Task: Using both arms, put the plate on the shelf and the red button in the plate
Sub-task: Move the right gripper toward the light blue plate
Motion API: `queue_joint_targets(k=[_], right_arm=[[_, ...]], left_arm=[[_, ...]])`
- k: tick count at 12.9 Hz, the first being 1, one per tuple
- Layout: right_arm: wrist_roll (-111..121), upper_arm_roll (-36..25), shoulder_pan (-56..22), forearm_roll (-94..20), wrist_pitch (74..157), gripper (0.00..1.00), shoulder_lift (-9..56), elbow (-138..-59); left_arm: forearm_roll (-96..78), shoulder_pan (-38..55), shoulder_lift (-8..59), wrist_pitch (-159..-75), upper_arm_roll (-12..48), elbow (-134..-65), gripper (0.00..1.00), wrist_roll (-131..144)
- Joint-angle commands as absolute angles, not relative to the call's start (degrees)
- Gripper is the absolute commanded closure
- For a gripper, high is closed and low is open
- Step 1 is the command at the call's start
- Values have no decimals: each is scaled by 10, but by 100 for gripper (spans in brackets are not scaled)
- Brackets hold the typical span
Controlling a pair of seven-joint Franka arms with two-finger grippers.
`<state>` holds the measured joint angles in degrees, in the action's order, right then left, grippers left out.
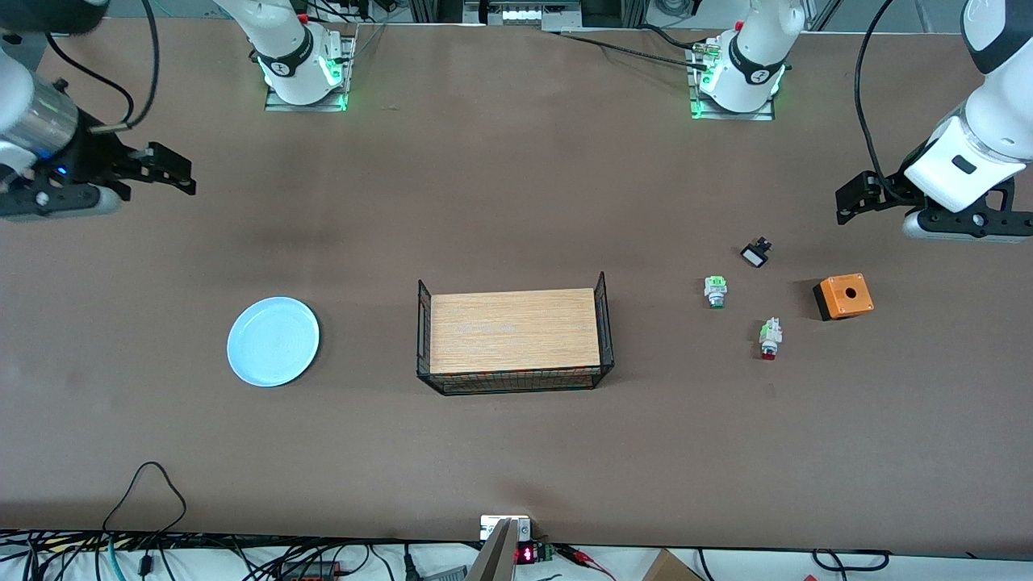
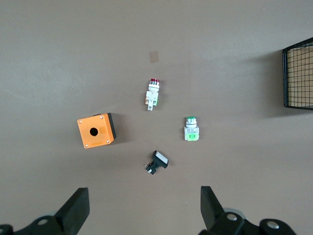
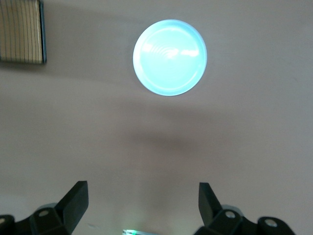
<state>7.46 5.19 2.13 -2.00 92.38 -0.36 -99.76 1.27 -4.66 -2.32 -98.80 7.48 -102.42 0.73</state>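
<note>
On brown matte table, glossy round plate (image 1: 273, 341), red-capped red button (image 1: 770, 338), left claw (image 1: 846, 203) and right claw (image 1: 181, 172) spread empty.

- Plate (image 1: 273, 341) (image 3: 170, 57): round, pale blue, raised rim; flat on table, toward right arm's end.
- Red button (image 1: 769, 339) (image 2: 153, 94): whitish body, red cap; on its side, toward left arm's end.
</note>
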Motion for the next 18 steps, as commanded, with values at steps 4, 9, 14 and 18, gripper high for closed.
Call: queue_joint_targets(k=[4, 9, 14, 18], right_arm=[[318, 53, 36, -13, 988, 0, 28, -1042], [445, 54, 34, 24, 1080, 0, 33, -1120], [539, 53, 35, 33, 1233, 0, 41, -1215], [585, 54, 38, 35, 1323, 0, 82, -1247]], left_arm=[[1, -54, -12, -969, 76, -1000, 0, -3], [1, -55, -13, -967, 78, -1001, 0, -3], [2, -55, -12, -968, 76, -1000, 0, -3], [1, -66, -10, -969, 76, -999, 0, -3]])
